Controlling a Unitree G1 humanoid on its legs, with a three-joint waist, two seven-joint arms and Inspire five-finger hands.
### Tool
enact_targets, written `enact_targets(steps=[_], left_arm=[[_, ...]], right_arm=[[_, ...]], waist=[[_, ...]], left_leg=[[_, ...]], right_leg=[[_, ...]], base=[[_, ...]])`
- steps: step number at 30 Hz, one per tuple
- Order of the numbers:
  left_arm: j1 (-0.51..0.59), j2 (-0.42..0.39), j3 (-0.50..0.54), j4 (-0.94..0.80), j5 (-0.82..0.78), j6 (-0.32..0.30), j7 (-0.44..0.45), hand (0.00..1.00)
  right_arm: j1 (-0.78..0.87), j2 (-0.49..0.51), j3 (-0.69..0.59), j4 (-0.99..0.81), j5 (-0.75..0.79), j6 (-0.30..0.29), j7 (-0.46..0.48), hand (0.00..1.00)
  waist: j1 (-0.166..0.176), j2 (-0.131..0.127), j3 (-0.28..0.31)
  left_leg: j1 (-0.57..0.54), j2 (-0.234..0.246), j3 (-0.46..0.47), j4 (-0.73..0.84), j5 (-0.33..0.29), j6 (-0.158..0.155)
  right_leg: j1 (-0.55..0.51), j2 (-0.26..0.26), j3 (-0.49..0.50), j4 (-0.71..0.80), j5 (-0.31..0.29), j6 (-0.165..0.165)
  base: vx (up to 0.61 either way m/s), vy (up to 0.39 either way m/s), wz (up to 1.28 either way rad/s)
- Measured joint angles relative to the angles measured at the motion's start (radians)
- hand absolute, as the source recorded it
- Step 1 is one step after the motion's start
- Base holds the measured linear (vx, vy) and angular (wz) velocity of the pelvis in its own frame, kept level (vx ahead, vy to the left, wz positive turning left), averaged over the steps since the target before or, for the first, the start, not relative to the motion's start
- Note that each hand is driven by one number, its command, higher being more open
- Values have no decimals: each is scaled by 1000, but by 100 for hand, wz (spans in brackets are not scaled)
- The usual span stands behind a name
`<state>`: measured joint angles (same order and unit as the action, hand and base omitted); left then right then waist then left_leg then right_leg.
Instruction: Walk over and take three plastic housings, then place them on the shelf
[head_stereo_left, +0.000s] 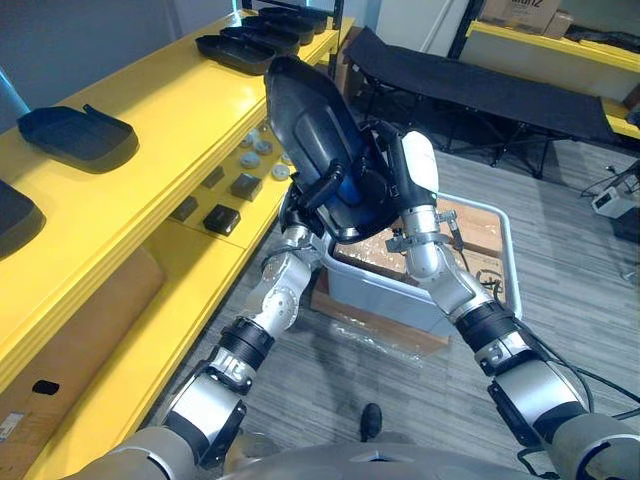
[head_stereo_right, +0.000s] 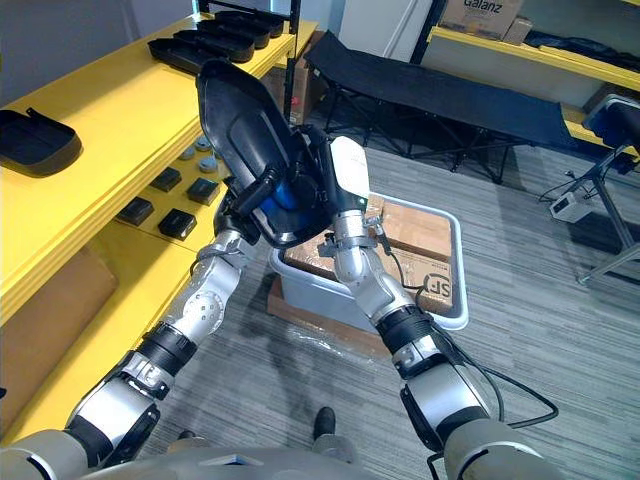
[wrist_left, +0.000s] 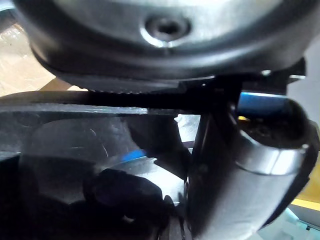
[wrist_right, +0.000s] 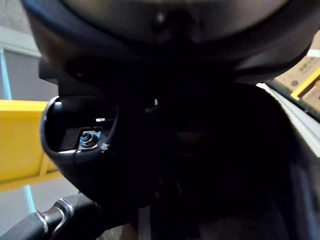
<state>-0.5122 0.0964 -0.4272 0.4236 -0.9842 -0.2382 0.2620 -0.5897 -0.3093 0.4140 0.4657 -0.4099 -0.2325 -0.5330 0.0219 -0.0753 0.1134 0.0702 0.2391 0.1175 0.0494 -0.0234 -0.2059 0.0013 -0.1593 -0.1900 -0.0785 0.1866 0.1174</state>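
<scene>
I hold one black plastic housing (head_stereo_left: 310, 120) tilted up between both hands, above the near end of the grey bin (head_stereo_left: 400, 290). My left hand (head_stereo_left: 300, 205) grips its lower edge from the shelf side, with a finger curled across the shell. My right hand (head_stereo_left: 395, 185), its back in a white cover, clasps the other side. The long yellow shelf (head_stereo_left: 150, 110) runs along my left. On its top lie more black housings: two near me (head_stereo_left: 75, 135) and several stacked in a row at the far end (head_stereo_left: 240, 50).
The lower yellow shelf level carries small black boxes (head_stereo_left: 222, 218) and round grey parts (head_stereo_left: 255, 150). The grey bin holds cardboard boxes (head_stereo_left: 480, 225) and stands on the striped floor. A black folding cot (head_stereo_left: 470, 85) stands behind it, and another yellow rack (head_stereo_left: 560, 50) farther back.
</scene>
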Motion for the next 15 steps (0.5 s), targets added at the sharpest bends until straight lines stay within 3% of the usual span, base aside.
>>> enact_targets(steps=[1,2,8,11,15], left_arm=[[2,0,-1,1,0,-10,0,0],[3,0,-4,1,0,-23,0,0],[5,-2,0,0,8,-81,6,0],[6,-42,45,-15,52,-117,78,0],[14,-63,68,-69,260,-120,225,0]], right_arm=[[0,3,0,-1,0,0,-1,0],[6,9,-1,-7,0,0,-6,100],[55,19,-12,-58,4,-33,-20,100],[106,52,-11,-85,87,-61,-15,100],[142,85,-16,-117,214,-57,24,100]], waist=[[0,0,0],[1,0,0],[0,0,0],[-2,0,0],[0,-1,0]], left_leg=[[1,0,1,0,0,0],[1,0,1,0,0,0],[1,0,1,-1,0,0],[2,0,1,-1,0,0],[2,0,0,-1,0,0]], right_leg=[[0,0,0,0,0,0],[0,0,0,0,0,0],[0,-1,0,0,-1,1],[1,-1,0,0,-1,1],[2,-1,-1,0,-1,1]], base=[[0,0,0],[0,0,0],[0,0,0],[0,0,0],[0,0,0]])
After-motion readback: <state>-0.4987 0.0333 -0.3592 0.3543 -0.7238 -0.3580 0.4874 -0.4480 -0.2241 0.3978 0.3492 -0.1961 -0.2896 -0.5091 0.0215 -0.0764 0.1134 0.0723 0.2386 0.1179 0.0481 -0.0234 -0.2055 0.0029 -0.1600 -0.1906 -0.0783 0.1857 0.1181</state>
